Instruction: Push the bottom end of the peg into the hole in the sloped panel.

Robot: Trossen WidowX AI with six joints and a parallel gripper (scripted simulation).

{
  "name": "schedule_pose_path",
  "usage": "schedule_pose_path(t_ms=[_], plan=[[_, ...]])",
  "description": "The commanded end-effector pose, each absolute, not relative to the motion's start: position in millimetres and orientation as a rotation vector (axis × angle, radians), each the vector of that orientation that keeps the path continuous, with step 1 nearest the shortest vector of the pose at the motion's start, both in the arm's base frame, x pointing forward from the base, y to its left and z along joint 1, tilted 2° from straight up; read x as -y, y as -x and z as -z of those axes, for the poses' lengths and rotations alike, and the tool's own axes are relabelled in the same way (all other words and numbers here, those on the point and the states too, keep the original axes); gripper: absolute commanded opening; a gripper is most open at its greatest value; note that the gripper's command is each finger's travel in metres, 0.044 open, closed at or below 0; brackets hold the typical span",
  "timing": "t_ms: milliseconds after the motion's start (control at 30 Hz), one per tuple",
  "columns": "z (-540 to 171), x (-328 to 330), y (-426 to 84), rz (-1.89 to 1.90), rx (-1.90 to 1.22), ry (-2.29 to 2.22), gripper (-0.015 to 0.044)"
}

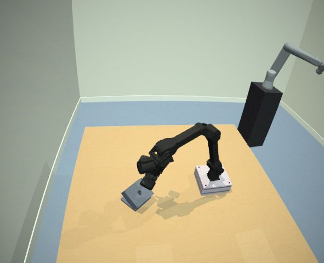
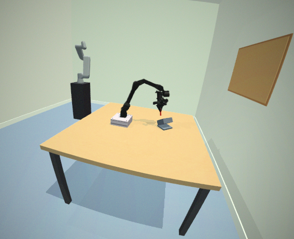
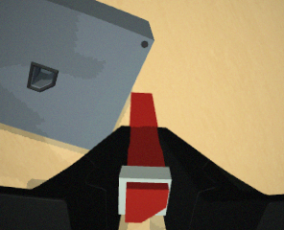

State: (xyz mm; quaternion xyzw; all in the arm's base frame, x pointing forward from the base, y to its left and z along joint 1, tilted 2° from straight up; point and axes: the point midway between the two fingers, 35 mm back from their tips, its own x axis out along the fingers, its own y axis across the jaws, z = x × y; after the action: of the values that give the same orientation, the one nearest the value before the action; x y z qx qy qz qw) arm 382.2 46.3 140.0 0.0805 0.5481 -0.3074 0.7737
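Observation:
My gripper (image 1: 148,184) (image 2: 160,110) (image 3: 142,136) is shut on the red peg (image 2: 160,113) (image 3: 142,111). The peg's free end sticks out past the fingertips, and its near end has a slanted corner and a pale square collar (image 3: 144,172) around it. The blue-grey sloped panel (image 1: 132,198) (image 2: 167,120) (image 3: 96,91) stands just beside and below the peg, with a gap between them in the exterior view. Its five-sided hole (image 1: 139,192) (image 3: 42,77) lies left of the peg in the wrist view and is turned differently from the peg's end. In the top view the gripper hides the peg.
The white base block (image 1: 216,184) (image 2: 121,120) carries my arm on the wooden table (image 1: 105,158) (image 2: 131,146). A grey arm (image 1: 300,53) (image 2: 86,66) stands on a black pedestal (image 1: 259,115) (image 2: 81,101) beyond the table. A board (image 2: 261,70) hangs on the wall.

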Motion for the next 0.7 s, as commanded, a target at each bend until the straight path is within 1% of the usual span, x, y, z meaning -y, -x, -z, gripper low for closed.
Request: schedule_pose_path(t_ms=[0, 667], plan=[[-142.6, -53.6, -383.8, 0.685, -1.159, -0.193, 0.0000], [-149.3, -84.2, -387.0, 0.743, -1.056, -0.285, 0.0000]])
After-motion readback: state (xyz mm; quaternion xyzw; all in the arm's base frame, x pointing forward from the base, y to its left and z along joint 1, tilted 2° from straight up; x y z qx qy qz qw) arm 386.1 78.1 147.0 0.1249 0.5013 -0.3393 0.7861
